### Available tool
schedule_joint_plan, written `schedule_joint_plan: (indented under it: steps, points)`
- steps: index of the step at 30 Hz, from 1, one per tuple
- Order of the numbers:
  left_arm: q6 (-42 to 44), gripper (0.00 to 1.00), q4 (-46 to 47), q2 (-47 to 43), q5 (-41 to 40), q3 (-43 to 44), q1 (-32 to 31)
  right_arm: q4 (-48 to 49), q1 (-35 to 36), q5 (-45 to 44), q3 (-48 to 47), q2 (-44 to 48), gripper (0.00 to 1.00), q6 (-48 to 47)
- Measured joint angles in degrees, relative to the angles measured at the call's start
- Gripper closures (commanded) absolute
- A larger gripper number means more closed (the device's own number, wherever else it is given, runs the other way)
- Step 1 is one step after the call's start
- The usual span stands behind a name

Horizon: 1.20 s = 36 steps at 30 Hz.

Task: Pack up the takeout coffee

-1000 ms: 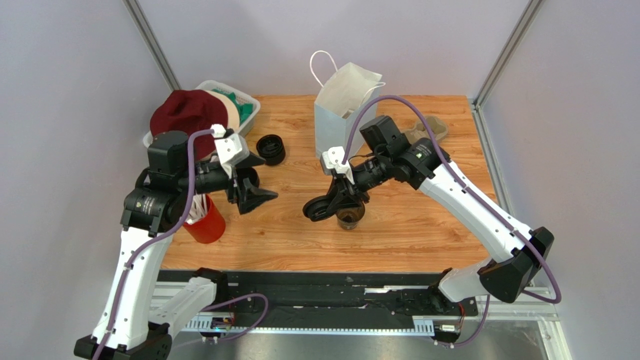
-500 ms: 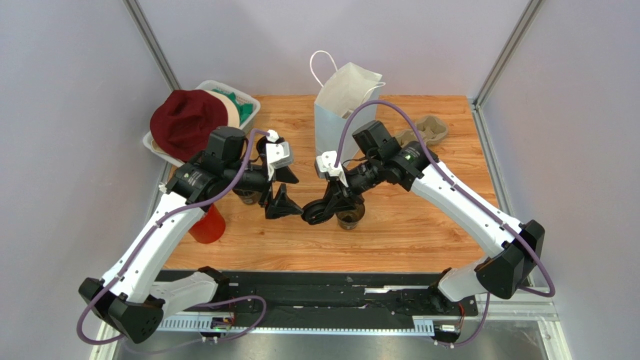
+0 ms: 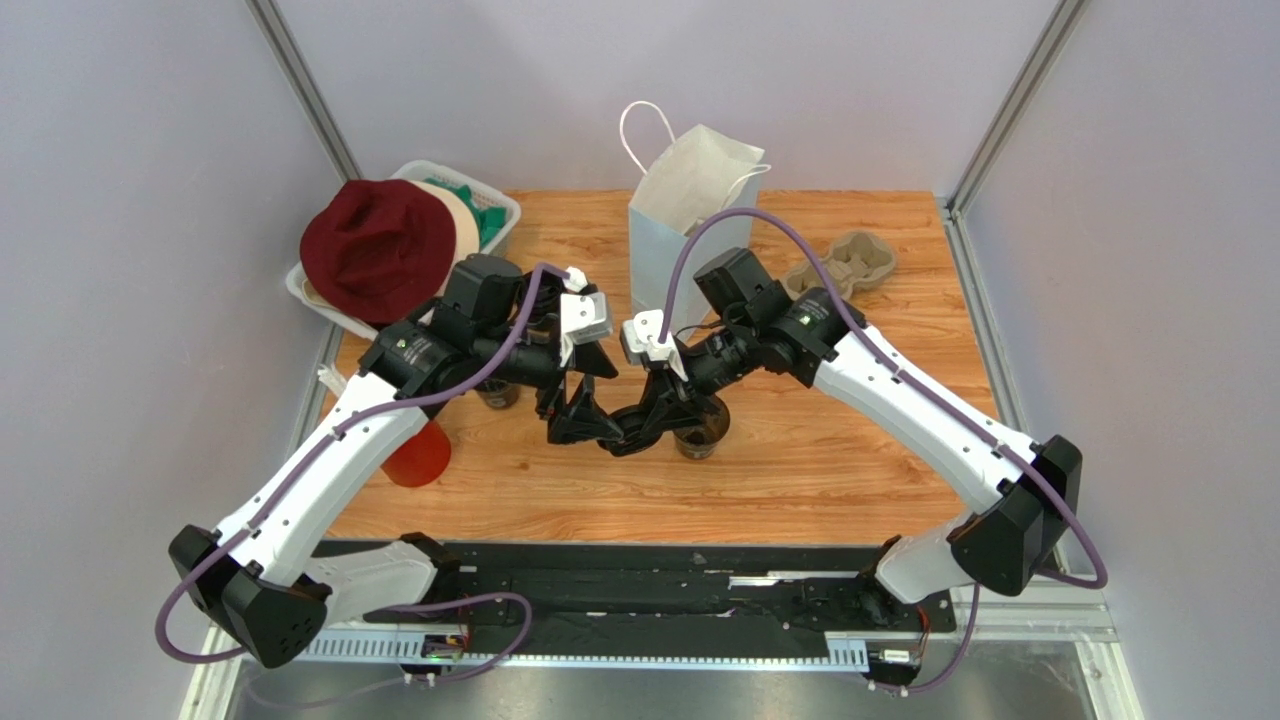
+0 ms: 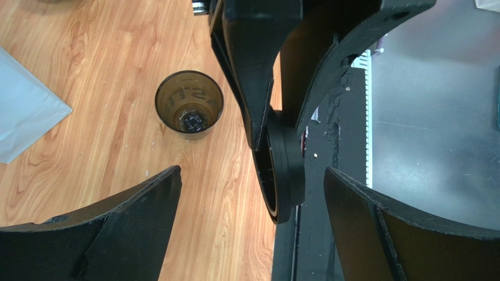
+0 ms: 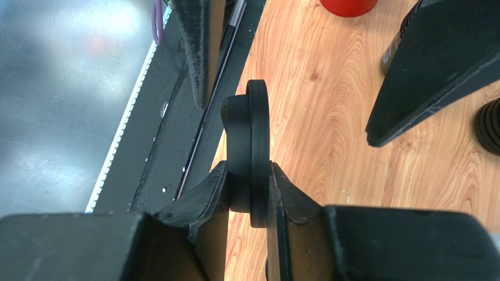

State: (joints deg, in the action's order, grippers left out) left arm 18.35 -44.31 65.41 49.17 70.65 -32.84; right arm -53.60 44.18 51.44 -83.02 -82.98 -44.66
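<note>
The takeout coffee (image 3: 702, 438) stands upright on the wooden surface (image 3: 842, 465), just beside the right tool (image 3: 628, 435), at its 3 o'clock. That tool pinches a black lid (image 5: 249, 134) held on edge. The left tool (image 3: 579, 417) gapes wide at the lid's 9 o'clock.

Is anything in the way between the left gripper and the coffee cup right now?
Yes. The right gripper, shut on a black lid held on edge, sits between the open left gripper and the takeout coffee, which stands on the table.
</note>
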Motion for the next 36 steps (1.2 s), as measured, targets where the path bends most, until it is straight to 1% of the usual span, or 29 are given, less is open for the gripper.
schedule_joint_plan:
  steps: [7, 17, 24, 28, 32, 36]
  points:
    - [-0.02, 0.01, 0.02, 1.88, 0.24, 0.0, -1.2, 0.15, 0.87, -0.68, -0.09, -1.38, 0.89, 0.52]
    - [0.02, 0.05, 0.44, 2.71, 0.42, 0.0, -1.97, -0.33, 1.14, -1.57, -0.61, -1.46, 0.89, 0.72]
    - [-0.02, 0.05, 0.98, 2.58, -1.38, 0.0, -2.08, -0.48, 1.05, -2.14, -0.72, -1.46, 0.89, 0.92]
    - [-0.07, 0.02, 1.03, 1.81, -3.15, 0.0, -2.43, 0.04, 1.14, -2.58, -0.39, -1.11, 0.89, 0.92]
    - [-0.07, 0.02, 1.05, 1.09, -4.5, -0.22, -3.04, 0.76, 1.29, -3.02, 0.22, -0.42, 0.89, 0.92]
    - [-0.09, 0.02, 1.86, 0.74, -4.52, -0.55, -3.06, 0.74, 1.36, -3.23, 0.26, 0.04, 0.92, 1.01]
